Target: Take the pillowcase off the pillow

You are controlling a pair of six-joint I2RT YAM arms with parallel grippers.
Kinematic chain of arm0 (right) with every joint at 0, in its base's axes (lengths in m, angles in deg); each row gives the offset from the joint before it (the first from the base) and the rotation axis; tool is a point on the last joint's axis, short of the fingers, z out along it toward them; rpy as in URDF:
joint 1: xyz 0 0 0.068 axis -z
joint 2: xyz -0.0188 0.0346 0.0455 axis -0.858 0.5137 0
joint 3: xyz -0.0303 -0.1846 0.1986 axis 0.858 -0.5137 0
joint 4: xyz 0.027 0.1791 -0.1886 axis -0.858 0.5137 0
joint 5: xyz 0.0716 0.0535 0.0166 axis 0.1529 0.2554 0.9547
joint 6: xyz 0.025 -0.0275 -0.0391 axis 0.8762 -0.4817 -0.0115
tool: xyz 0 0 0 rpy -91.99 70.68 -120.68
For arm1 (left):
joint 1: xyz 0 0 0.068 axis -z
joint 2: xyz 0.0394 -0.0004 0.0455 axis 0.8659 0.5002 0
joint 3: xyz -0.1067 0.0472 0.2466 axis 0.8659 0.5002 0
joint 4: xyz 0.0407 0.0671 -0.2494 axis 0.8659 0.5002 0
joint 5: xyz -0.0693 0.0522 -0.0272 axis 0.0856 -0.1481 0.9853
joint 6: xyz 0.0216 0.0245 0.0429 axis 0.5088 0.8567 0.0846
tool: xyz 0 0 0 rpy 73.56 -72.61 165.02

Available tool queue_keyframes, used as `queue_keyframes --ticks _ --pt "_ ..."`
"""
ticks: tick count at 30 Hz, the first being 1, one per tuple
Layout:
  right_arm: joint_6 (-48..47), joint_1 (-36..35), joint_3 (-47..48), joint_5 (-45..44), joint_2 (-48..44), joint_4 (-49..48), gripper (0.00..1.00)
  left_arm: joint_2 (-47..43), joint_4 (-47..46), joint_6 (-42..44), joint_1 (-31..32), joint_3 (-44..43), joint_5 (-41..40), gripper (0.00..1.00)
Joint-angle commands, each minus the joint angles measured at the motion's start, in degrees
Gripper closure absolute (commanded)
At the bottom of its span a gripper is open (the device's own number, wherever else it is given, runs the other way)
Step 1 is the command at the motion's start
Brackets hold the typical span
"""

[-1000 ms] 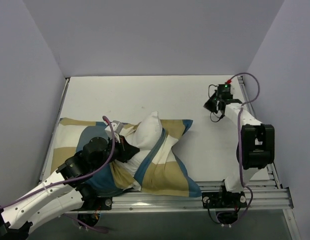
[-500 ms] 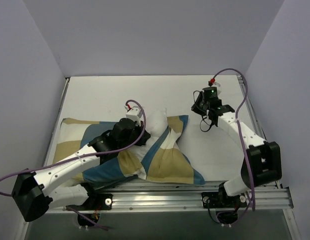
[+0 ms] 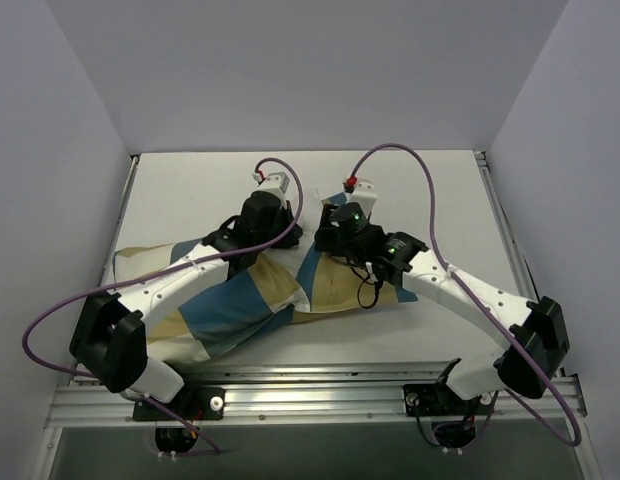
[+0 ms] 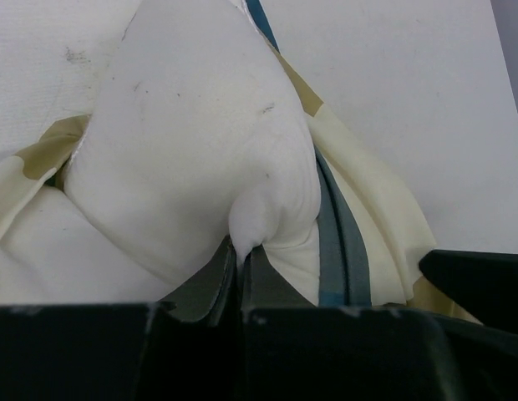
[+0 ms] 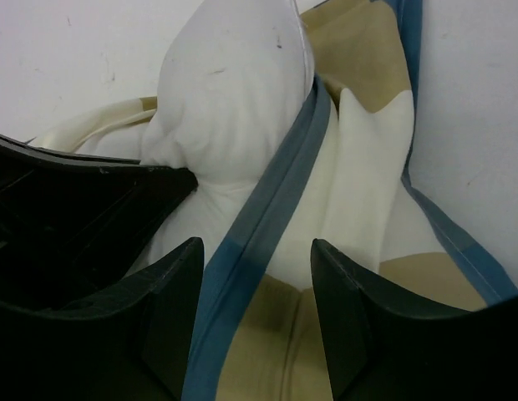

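Seen from overhead, a white table [image 3: 180,185] carries the checked pillowcase [image 3: 240,310], sprawled from the centre toward 8 o'clock. Both arms meet at its 1 o'clock end. The left gripper [image 4: 241,261] has its jaws pressed together, pinching a fold of the white pillow [image 4: 192,134] that bulges out of the cover. The right gripper [image 5: 257,276], at its 3 o'clock, hovers with jaws spread, the pillowcase's blue edge showing between them

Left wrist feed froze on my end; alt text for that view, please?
The left gripper is shut on a pinch of the white pillow, which bulges out of the pillowcase. The pillowcase lies bunched around it on the table.
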Motion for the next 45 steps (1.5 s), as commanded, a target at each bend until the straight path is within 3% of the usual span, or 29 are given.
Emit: queue_keyframes --ticks 1,6,14,17,21,22,28,36,41,43,44,45 --pt "2.6 -2.4 3.7 -8.2 4.0 1.9 0.50 -0.6 0.3 0.1 -0.1 -1.0 0.6 0.98" --pt "2.9 -4.5 4.4 -10.4 7.9 1.9 0.55 -2.5 0.5 -1.3 -0.3 1.2 0.5 0.98" --pt "4.0 -4.9 3.6 -12.3 11.7 4.7 0.52 -3.6 1.2 -1.7 -0.5 2.2 -0.3 0.98" --pt "3.8 -4.7 1.1 -13.3 12.1 6.0 0.62 -3.9 2.1 -2.0 -1.3 2.0 -1.0 0.98" --pt "3.2 -3.0 -3.9 -13.7 10.2 8.0 0.95 -5.6 4.3 -2.3 -3.8 1.8 -3.5 0.98" --pt "3.5 -1.7 -5.2 -13.7 9.2 8.3 0.99 -5.9 4.8 -2.2 -5.1 1.7 -3.9 0.98" --pt "3.7 5.6 -14.9 -12.2 1.6 9.7 1.00 -9.6 8.4 -3.0 -12.2 1.4 -4.6 0.98" --pt "3.6 11.5 -20.4 -7.6 -0.9 6.6 1.00 -14.7 13.6 -4.7 -15.2 1.4 -8.3 0.98" --pt "-0.5 11.4 -21.0 1.1 -1.6 -1.2 1.00 -15.7 7.3 1.2 -15.0 4.2 5.2 0.98" --pt "-3.0 11.4 -20.5 5.4 -2.0 -4.8 1.00 -16.3 4.5 6.7 -14.3 4.4 13.6 0.93" --pt "-3.9 11.4 -19.4 6.9 -1.9 -5.7 1.00 -17.1 3.3 8.7 -13.8 4.4 15.4 0.74" --pt "-4.7 11.4 -18.9 7.9 -1.6 -6.9 1.00 -17.6 2.8 11.0 -12.5 4.2 17.6 0.63"
